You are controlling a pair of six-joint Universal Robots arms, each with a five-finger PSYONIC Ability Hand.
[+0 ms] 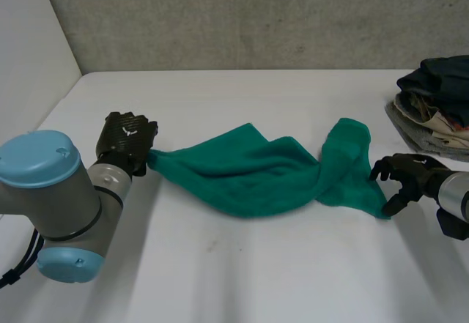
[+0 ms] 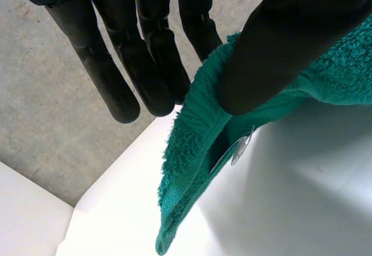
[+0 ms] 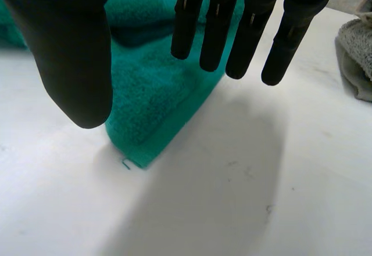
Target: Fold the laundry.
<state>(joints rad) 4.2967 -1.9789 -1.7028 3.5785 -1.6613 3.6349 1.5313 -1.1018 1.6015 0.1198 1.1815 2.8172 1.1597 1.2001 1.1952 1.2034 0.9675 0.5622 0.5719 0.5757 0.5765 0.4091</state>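
Towel (image 1: 249, 173) hung pinched at one end in your left hand (image 1: 128, 138), while your right hand (image 1: 412, 176) hovered spread wide over the other corner.

Towel (image 1: 249, 173) lies across worktop (image 1: 242, 264) centre, L to R. L hand (image 1: 126, 141) at its L end; R hand (image 1: 407, 176) at its R corner. Clothes pile (image 1: 436, 107) on worktop behind R hand, apart from towel.
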